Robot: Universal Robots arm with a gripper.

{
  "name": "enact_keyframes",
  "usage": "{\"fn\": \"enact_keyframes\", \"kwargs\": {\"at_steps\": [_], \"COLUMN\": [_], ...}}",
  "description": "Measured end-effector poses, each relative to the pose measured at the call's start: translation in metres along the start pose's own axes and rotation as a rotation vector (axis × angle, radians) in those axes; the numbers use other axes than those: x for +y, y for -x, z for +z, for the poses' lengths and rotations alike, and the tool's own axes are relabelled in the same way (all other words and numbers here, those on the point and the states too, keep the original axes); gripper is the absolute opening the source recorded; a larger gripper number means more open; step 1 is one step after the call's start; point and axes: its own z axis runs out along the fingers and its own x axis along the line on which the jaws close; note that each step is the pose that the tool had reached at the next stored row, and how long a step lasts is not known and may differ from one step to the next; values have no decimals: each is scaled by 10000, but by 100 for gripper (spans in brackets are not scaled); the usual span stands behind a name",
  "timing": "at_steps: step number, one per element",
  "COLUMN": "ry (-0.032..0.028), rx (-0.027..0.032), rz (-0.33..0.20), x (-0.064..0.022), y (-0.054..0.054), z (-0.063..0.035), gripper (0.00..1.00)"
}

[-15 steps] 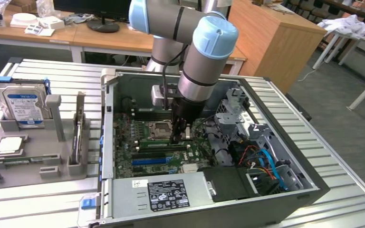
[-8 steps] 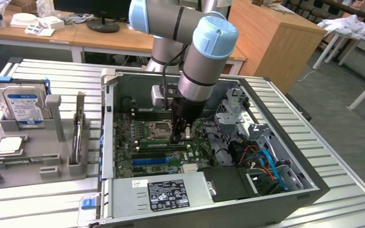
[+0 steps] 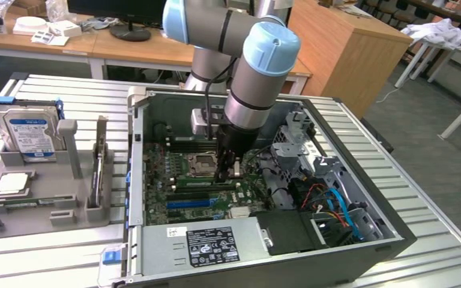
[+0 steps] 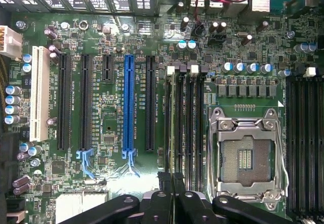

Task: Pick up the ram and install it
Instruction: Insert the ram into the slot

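Since the job hinges on the ram, start at the exterior view's left. There a grey moulded plastic tray (image 3: 46, 186) holds a silver hard drive with a blue label (image 3: 29, 129) on edge and a square silver CPU chip (image 3: 12, 183) lying flat. Neither one concerns you.

Moving right, you reach the open black steel computer case (image 3: 295, 264) and its green motherboard (image 3: 166, 174). The ram (image 3: 198, 185), a long, narrow green circuit-board stick, appears to stand on edge in one of the black memory slots just beside the bare metal-framed CPU socket (image 4: 248, 155).

The black two-finger gripper (image 4: 171, 181) hangs over one end of that slot bank. Its fingers are drawn almost fully together and I see the stick held between them.

Expect the stick to be light, thin and stiff, but easy to damage. You should take it by its long bare top edge or its short ends, never by the chips or the contact edge, and press straight down so it does not twist.

Farther right, blue and orange cables (image 3: 338, 207) lie loose in the case.
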Motion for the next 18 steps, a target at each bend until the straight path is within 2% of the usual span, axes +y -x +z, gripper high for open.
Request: {"fn": "enact_keyframes", "kwargs": {"at_steps": [18], "ry": [24], "rx": [-4], "rz": [-7], "x": [-7], "y": [2], "z": [-32], "gripper": [13]}}
